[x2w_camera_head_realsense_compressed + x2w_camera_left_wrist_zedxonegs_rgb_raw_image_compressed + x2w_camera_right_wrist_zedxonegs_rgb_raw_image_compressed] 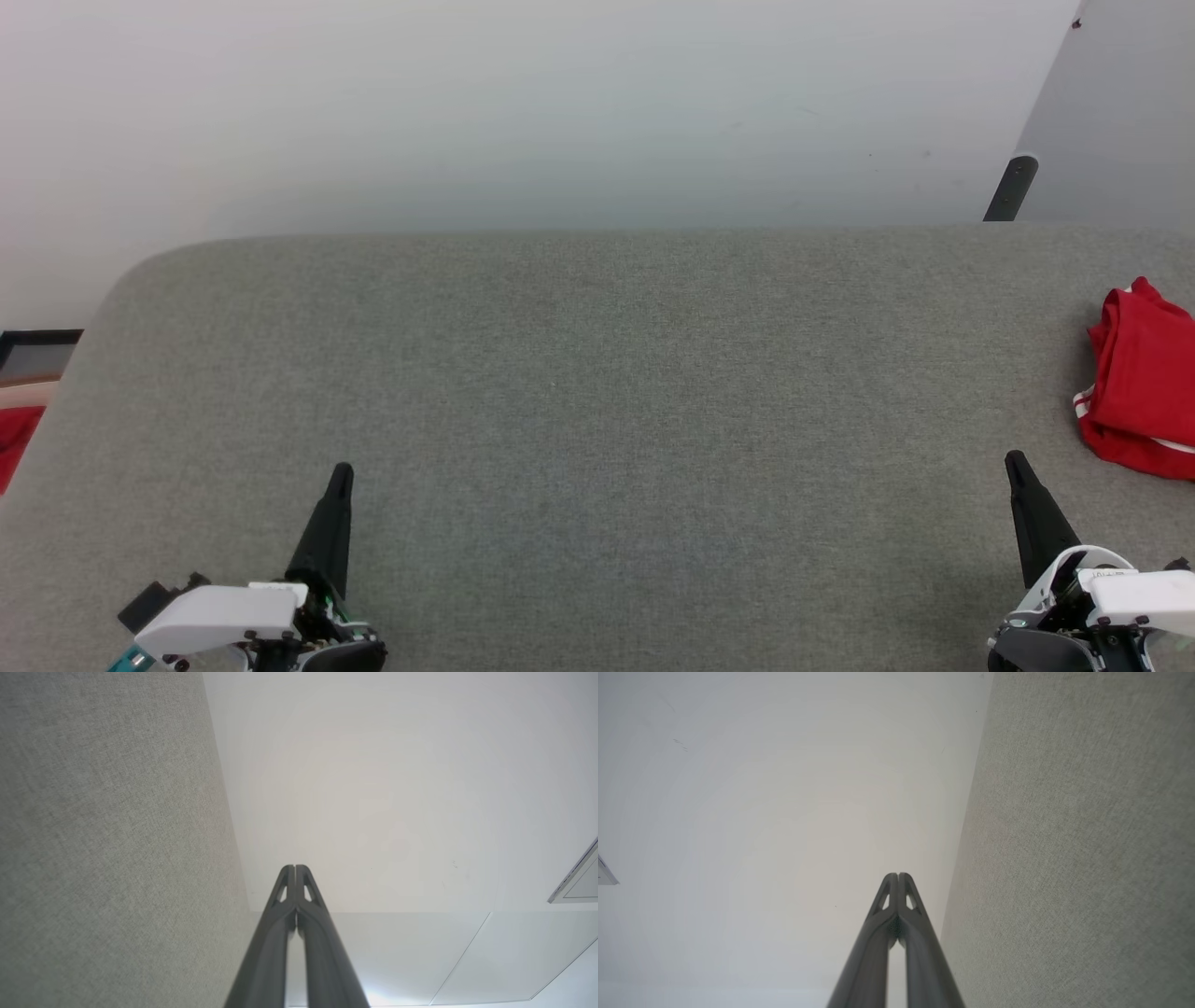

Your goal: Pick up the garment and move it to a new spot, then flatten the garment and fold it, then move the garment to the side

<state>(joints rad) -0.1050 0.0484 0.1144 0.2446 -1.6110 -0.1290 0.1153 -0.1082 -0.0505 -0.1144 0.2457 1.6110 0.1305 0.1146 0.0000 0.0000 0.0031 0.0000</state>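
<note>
A red bit (pixel 13 443) at the far left is cut off, so I cannot tell what it is. The left gripper (pixel 342 476) and right gripper (pixel 1017 464) are both pressed together, empty. The garment (pixel 1144 392) lies folded on the grey surface (pixel 597 373), cut off at the right edge, letters hidden.

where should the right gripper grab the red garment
Probably the striped-trim corner of the garment, taken by the right gripper from the robot's left of it: the cloth lies bunched, and that corner is the nearest exposed edge.
</note>
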